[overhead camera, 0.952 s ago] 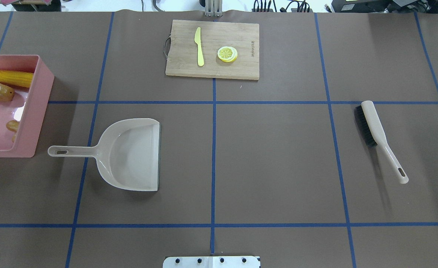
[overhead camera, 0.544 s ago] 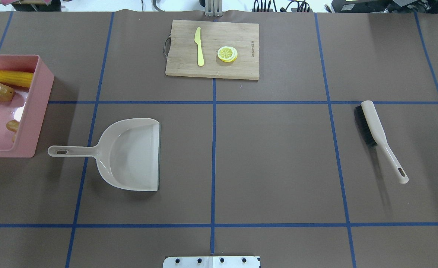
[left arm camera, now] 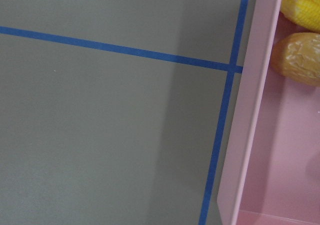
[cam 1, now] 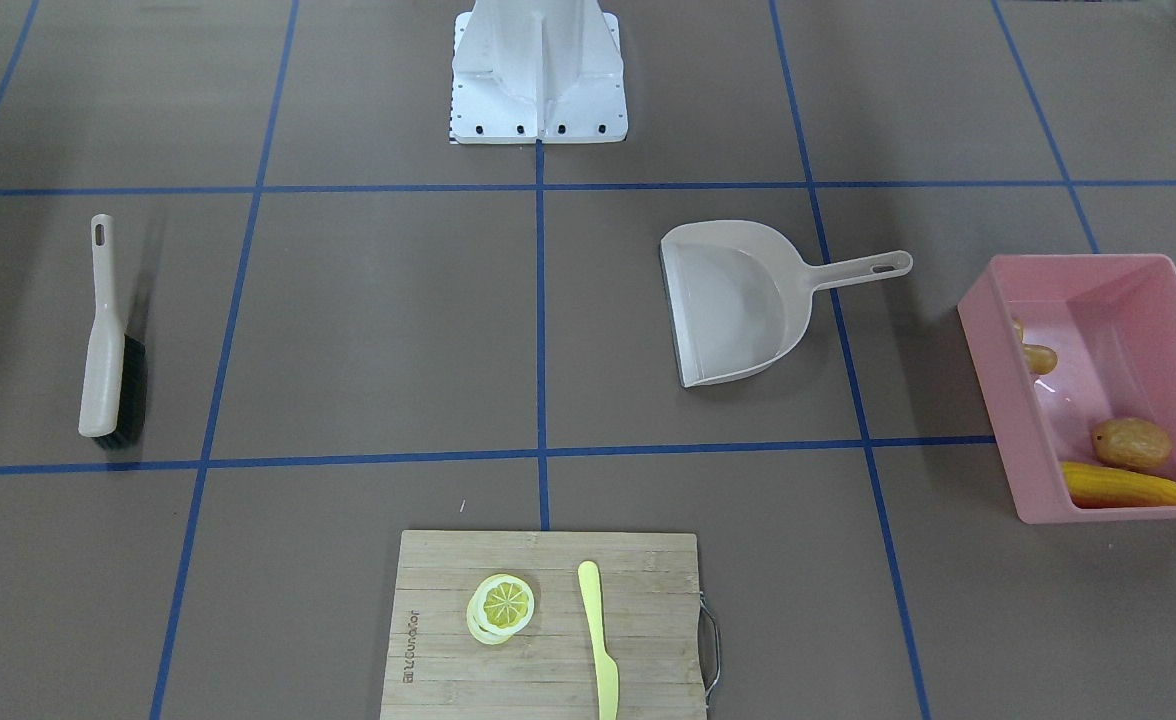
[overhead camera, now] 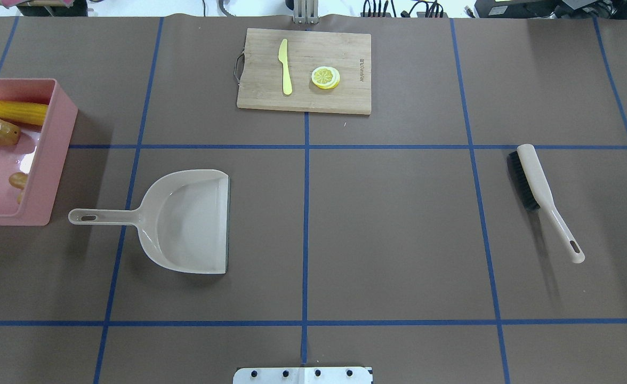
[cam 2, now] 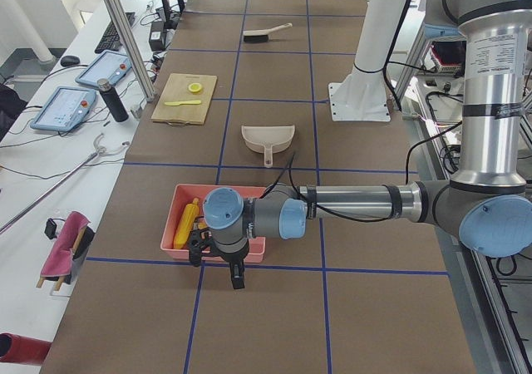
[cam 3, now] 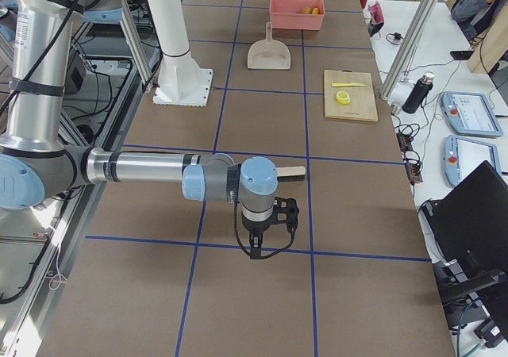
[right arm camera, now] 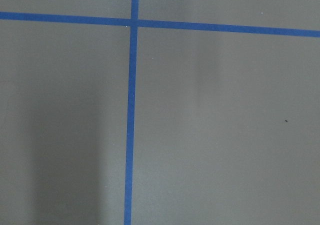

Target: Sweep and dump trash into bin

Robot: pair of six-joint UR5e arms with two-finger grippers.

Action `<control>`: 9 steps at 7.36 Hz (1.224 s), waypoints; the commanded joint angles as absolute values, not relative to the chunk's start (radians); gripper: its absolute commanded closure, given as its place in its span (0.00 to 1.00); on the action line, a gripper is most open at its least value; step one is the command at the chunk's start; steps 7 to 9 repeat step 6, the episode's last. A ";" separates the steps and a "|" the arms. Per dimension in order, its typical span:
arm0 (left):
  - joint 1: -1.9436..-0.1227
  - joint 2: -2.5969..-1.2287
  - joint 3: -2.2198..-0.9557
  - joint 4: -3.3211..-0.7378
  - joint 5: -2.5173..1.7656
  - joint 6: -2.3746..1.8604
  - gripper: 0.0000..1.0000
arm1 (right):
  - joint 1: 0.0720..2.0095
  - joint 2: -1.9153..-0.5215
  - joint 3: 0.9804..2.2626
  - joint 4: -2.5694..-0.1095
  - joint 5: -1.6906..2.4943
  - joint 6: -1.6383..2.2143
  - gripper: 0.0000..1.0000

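Hovering, the left hand point(cam 2: 218, 264) seems just outside the bin point(cam 2: 169, 224) containing trash point(cam 2: 188, 218)

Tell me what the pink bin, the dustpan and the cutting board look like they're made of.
Pink bin: probably plastic, glossy; bright reflections show on its inside.
Dustpan: seemingly moulded beige plastic, smooth, with a slight sheen along its curved wall.
Cutting board: looks like wood or bamboo, matte, with visible strip grain.
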State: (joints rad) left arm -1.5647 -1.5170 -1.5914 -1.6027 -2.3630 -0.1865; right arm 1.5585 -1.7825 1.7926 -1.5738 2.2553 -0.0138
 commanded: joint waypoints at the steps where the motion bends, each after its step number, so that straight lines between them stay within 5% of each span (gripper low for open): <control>1: -1.565 -1.517 -1.591 -1.603 -2.375 -0.189 0.02 | 1.559 -1.782 1.793 -1.574 2.256 -0.014 0.00; 9: -1.565 -1.517 -1.597 -1.614 -2.375 -0.193 0.02 | 1.559 -1.781 1.798 -1.574 2.258 -0.015 0.00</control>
